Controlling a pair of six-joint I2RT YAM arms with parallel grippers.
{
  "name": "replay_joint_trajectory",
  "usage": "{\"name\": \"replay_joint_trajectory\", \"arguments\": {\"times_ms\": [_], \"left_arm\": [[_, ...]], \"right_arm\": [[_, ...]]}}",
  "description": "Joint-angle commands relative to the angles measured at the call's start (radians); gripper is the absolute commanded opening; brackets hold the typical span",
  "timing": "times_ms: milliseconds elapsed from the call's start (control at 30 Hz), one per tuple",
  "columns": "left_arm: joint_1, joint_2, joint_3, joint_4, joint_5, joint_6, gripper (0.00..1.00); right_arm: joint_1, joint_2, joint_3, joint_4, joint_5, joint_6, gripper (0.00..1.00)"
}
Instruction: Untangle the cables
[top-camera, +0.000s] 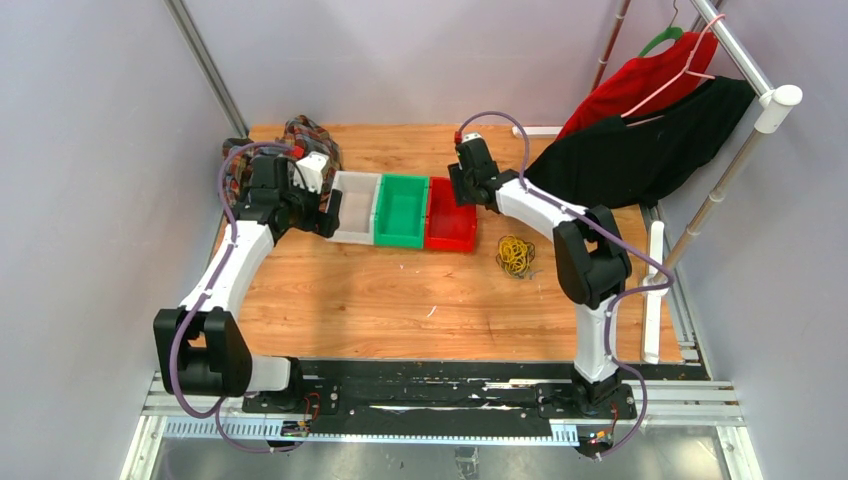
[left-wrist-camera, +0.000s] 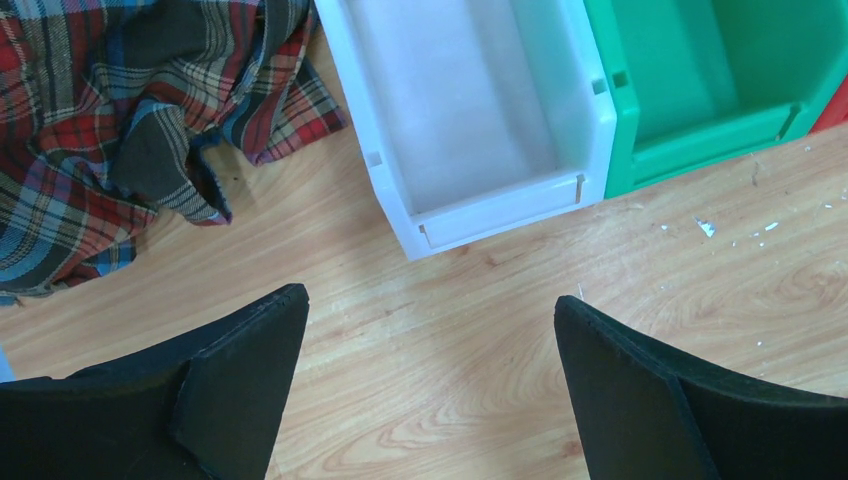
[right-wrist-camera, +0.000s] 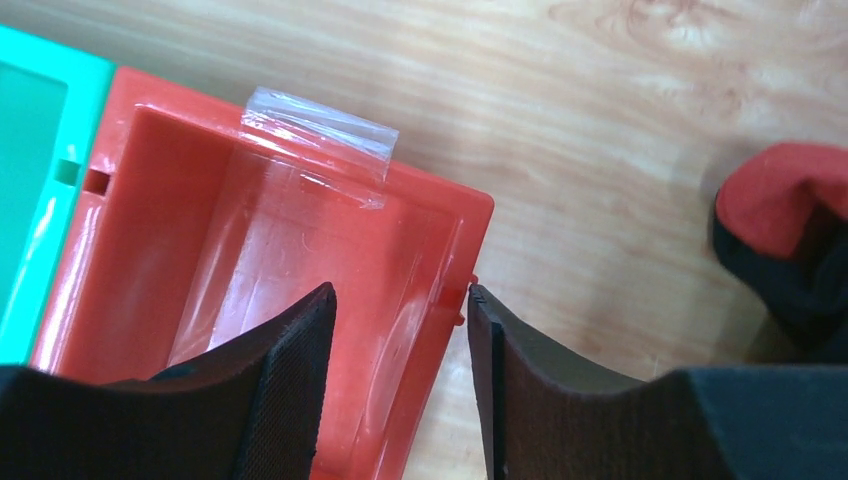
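Observation:
A bunch of yellow cable loops (top-camera: 516, 255) lies on the wooden table (top-camera: 400, 300), right of the red bin (top-camera: 450, 228). Dark cable loops show around the yellow ones. My left gripper (top-camera: 328, 213) hangs wide open and empty over bare wood just in front of the white bin (left-wrist-camera: 470, 120), as the left wrist view (left-wrist-camera: 430, 296) shows. My right gripper (top-camera: 462, 192) is a short way from the yellow cables, at the red bin's back right corner. In the right wrist view (right-wrist-camera: 398, 292) its jaws stand part open astride the bin's wall (right-wrist-camera: 440, 300), holding nothing.
White, green (top-camera: 402, 208) and red bins stand in a row at mid-table. A plaid cloth (left-wrist-camera: 110, 120) lies at the back left beside the white bin. Red and black garments (top-camera: 640, 140) hang from a rack at the back right. Clear tape (right-wrist-camera: 315, 140) sticks to the red bin's rim.

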Motion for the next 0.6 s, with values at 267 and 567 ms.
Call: {"name": "replay_joint_trajectory", "arguments": {"times_ms": [267, 567], "left_arm": [[0.005, 0.086, -0.009, 0.003, 0.021, 0.049, 0.98], [0.005, 0.136, 0.018, 0.003, 0.070, 0.042, 0.98]], "right_arm": [[-0.033, 0.085, 0.161, -0.003, 0.072, -0.143, 0.67], [0.012, -0.330, -0.231, -0.007, 0.094, -0.019, 0.79]]}}
